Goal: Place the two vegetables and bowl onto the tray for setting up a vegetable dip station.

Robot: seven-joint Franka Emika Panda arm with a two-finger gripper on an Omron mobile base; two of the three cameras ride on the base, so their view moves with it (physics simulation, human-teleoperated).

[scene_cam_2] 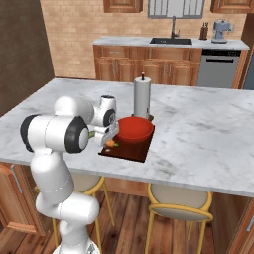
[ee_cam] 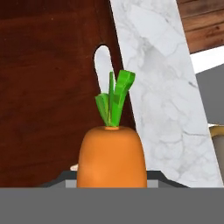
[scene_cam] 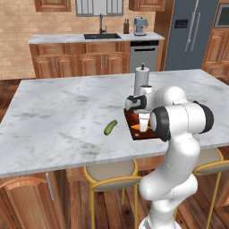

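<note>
Hand view: tool (ee_cam: 112, 183) grips carrot (ee_cam: 112, 155) over tray (ee_cam: 48, 87); bowl (scene_cam_2: 134, 130), paper-towel roll (scene_cam_2: 142, 97) beside.

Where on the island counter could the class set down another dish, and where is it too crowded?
Free: the wide marble counter left of the cucumber, and the stretch right of the tray. Crowded: the tray, with red bowl, the gripper holding the carrot, and the paper-towel roll behind.

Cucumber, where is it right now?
The cucumber lies alone on the marble counter in the left base view, left of the tray and not on it, apart from the carrot at the gripper.
</note>
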